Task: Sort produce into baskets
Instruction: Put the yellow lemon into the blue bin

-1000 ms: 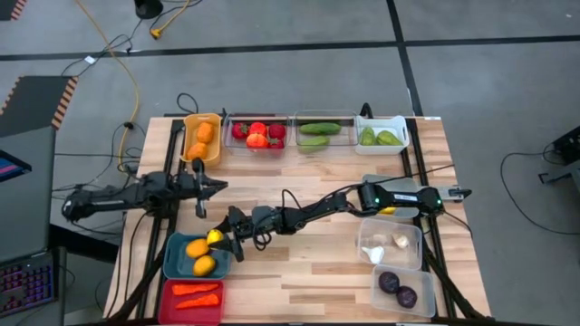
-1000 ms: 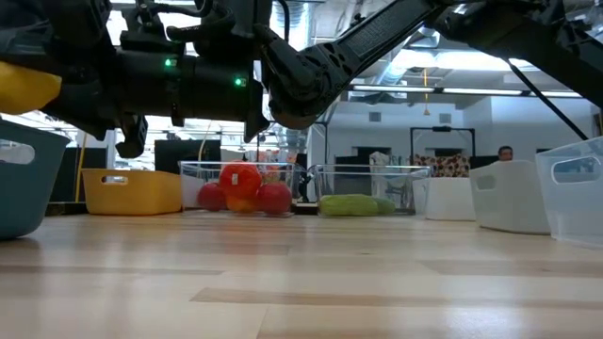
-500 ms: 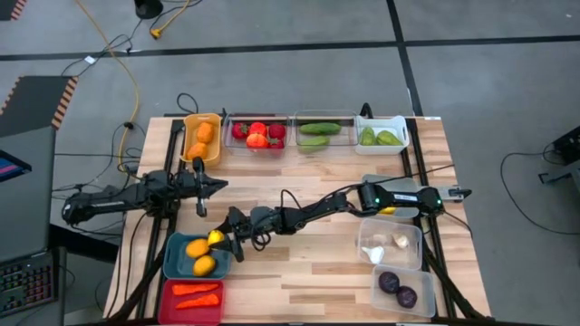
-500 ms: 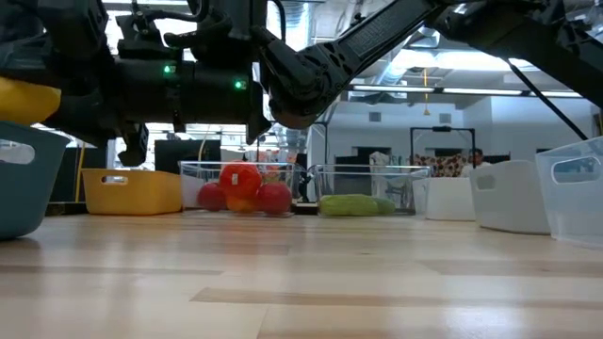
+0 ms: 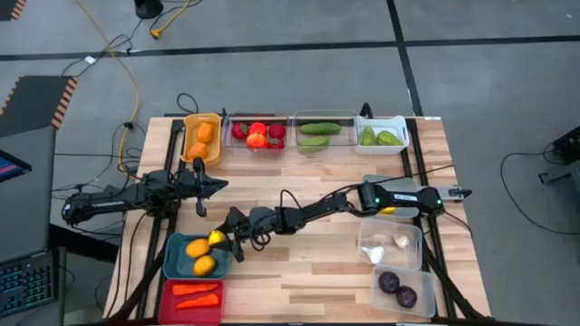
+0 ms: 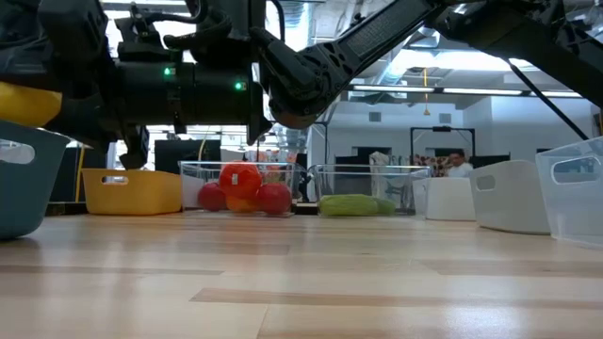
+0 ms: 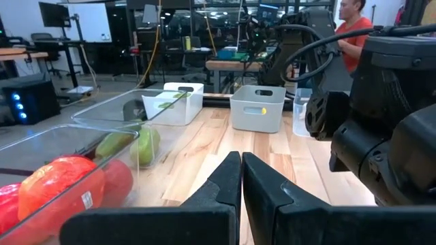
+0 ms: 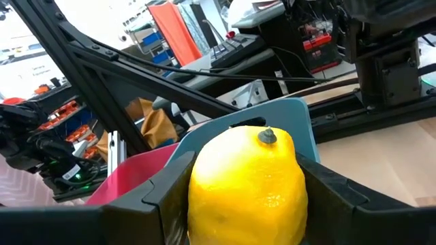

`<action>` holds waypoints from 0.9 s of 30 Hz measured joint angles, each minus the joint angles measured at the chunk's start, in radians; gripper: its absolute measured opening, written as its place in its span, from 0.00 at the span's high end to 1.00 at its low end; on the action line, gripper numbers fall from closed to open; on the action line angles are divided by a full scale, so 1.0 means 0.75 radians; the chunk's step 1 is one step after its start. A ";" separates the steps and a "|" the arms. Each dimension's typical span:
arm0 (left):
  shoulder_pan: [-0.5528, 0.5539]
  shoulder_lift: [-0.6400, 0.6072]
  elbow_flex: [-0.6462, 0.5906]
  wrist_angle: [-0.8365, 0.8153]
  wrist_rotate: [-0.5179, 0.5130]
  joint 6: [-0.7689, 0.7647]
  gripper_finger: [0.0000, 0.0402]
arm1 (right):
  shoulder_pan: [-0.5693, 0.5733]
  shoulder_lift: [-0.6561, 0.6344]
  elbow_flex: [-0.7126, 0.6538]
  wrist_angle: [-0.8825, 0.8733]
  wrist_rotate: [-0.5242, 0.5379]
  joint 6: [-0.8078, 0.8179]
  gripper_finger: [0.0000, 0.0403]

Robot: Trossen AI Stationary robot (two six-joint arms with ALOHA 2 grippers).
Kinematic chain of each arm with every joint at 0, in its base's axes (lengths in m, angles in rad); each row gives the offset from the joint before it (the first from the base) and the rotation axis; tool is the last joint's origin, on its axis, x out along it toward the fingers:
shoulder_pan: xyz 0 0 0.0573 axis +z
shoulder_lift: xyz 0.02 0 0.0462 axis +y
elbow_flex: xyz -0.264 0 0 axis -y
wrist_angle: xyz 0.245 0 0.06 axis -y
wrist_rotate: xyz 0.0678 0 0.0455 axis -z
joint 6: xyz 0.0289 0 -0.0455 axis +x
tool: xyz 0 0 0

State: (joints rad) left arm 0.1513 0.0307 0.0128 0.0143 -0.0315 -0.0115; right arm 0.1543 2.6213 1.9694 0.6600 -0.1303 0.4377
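Note:
My right gripper (image 5: 221, 241) reaches across the table from the right and is shut on a yellow lemon (image 8: 244, 182). The lemon hangs over the right rim of the teal basket (image 5: 178, 258), which holds two orange fruits (image 5: 199, 255). In the low view the lemon (image 6: 23, 102) shows at the far left above the teal basket (image 6: 28, 193). My left gripper (image 7: 242, 165) waits shut and level near the table's left edge, holding nothing, and also shows in the high view (image 5: 217, 186). My right gripper pinches the lemon's two opposite sides (image 8: 199, 187) between its two fingers (image 8: 325, 199). The fingers come level from the table's right side. The lemon's stem nub (image 8: 266, 137) points away from the wrist. The lemon is lifted clear, above the teal basket's rim.
A red basket (image 5: 192, 297) with carrots sits at the near left. Along the far edge stand an orange-yellow basket (image 5: 201, 138), a clear one with red produce (image 5: 257, 134), a clear one with cucumbers (image 5: 317, 133) and a white one (image 5: 381, 134). Clear baskets (image 5: 390, 243) stand at the right.

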 joint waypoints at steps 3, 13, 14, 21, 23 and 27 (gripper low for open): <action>0.000 0.000 0.000 0.000 0.000 0.000 1.00 | -0.003 0.000 0.000 0.005 0.002 0.012 0.39; 0.000 0.000 0.000 -0.001 -0.001 0.000 1.00 | -0.038 0.000 0.000 0.007 0.082 0.130 0.39; 0.000 0.000 0.001 -0.001 -0.001 0.000 1.00 | -0.042 0.000 0.000 0.007 0.084 0.150 0.39; 0.000 0.000 0.001 -0.001 -0.002 0.000 1.00 | -0.044 0.001 0.000 0.008 0.040 0.122 0.39; 0.000 0.000 0.001 -0.001 -0.002 0.000 1.00 | -0.034 0.001 0.000 0.014 0.038 0.107 0.39; 0.000 0.000 0.001 -0.001 -0.002 0.000 1.00 | -0.021 0.001 0.000 0.020 0.029 0.102 0.39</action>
State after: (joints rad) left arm 0.1513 0.0307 0.0132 0.0135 -0.0330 -0.0117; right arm 0.1383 2.6221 1.9694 0.6750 -0.1084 0.5143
